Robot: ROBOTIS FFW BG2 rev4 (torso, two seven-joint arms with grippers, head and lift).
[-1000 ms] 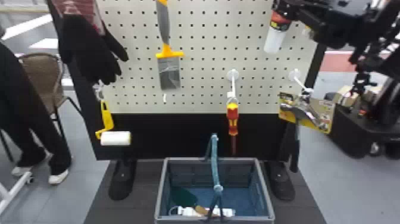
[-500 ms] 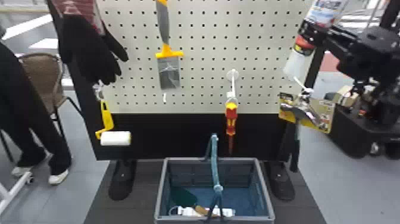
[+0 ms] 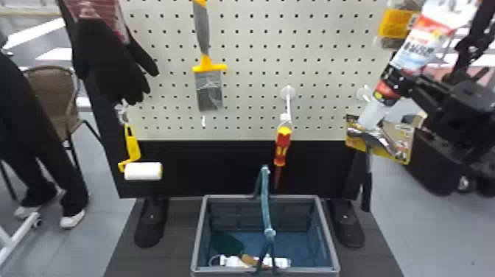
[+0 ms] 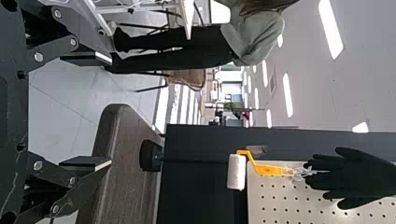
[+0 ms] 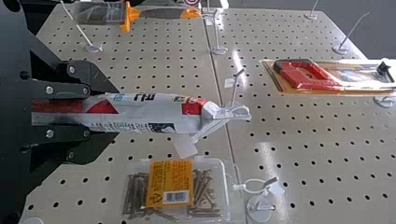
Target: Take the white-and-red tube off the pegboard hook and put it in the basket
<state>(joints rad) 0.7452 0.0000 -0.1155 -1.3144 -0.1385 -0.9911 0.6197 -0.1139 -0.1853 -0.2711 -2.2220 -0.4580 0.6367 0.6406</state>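
Observation:
My right gripper (image 3: 396,79), at the upper right in the head view, is closed around the white-and-red tube (image 3: 416,48), which hangs tilted with its white cap low, in front of the carded tool. In the right wrist view the gripper (image 5: 116,112) clasps the tube (image 5: 159,112); the tube's flat end lies by a white hook (image 5: 237,84), and I cannot tell whether it is free of it. The grey-rimmed basket (image 3: 197,235) stands at the bottom centre, lower than the tube. Parked in the left wrist view, my left gripper (image 4: 107,111) is open and holds nothing.
On the pegboard (image 3: 250,48) hang a scraper (image 3: 208,84), a red-yellow screwdriver (image 3: 283,145), black gloves (image 3: 110,59), a paint roller (image 3: 143,171), a carded tool (image 3: 397,141) and a box of screws (image 5: 170,184). The basket's handle (image 3: 266,199) stands up; inside lie several items.
In the head view, my right gripper and the tube have moved downward and slightly right, and the tube leans more. The basket has stayed put.

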